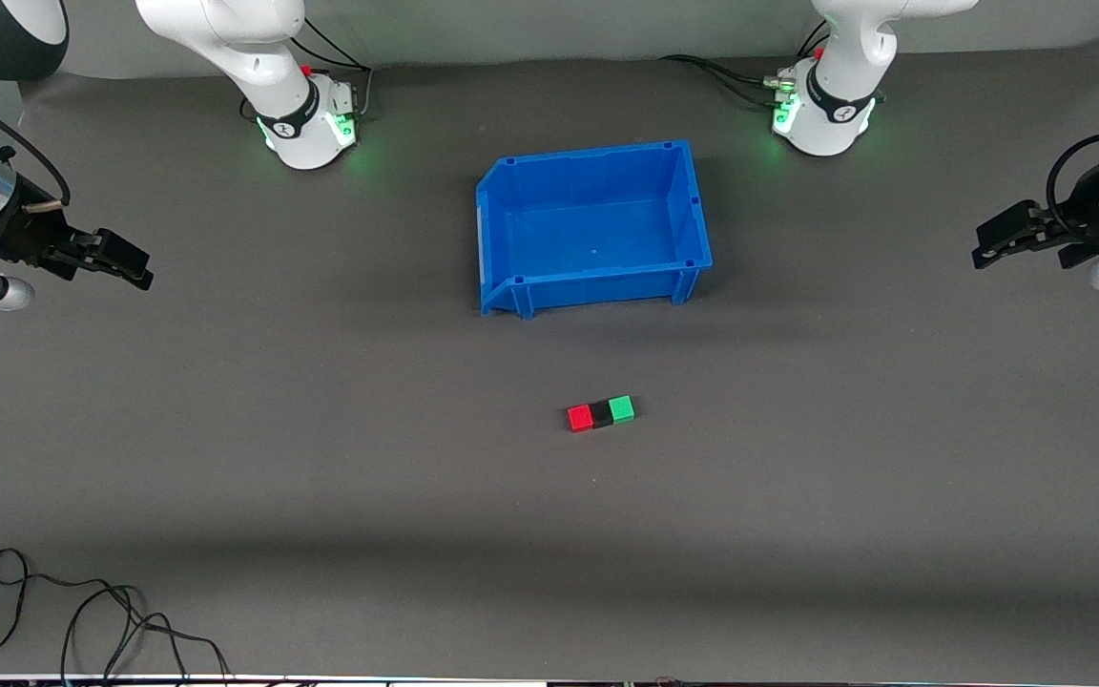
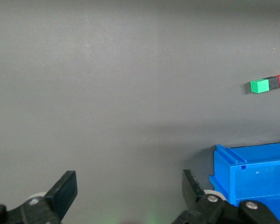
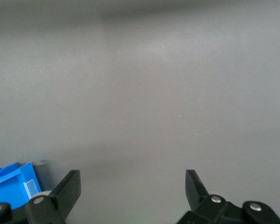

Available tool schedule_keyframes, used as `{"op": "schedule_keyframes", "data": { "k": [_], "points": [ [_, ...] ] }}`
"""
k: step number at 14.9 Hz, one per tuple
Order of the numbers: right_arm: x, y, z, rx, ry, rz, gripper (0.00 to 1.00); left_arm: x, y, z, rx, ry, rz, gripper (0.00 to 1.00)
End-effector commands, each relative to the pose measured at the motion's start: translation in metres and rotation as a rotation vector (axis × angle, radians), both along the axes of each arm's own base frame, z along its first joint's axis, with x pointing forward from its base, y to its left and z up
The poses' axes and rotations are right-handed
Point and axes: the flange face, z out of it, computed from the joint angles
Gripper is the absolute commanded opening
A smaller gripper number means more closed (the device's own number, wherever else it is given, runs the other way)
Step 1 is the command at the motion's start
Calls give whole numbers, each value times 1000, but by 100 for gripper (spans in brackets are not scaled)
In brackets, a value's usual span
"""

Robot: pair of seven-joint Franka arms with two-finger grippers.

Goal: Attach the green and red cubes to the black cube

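Left pincer and right pincer hang open, waiting.

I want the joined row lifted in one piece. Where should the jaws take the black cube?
Come straight down on the black cube and close on its two free faces; the red cube and green cube cover its other sides. Both grippers are parked wide, open.

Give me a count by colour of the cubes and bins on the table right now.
Red cube: 1
Black cube: 1
Green cube: 1
Blue bin: 1
Total: 4 things. The three cubes sit in one touching row, black in the middle, nearer the front camera than the bin.
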Motion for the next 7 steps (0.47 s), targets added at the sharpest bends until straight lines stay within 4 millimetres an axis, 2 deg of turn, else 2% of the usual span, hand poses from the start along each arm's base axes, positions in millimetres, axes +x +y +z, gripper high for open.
{"op": "schedule_keyframes", "data": {
  "k": [1,7],
  "points": [
    [-4,-7,-1,-12,-10,-2,99,2,1,5,16,-15,-17,100],
    [0,-9,-3,-5,-15,27,99,2,-3,5,14,-13,-26,100]
  ]
}}
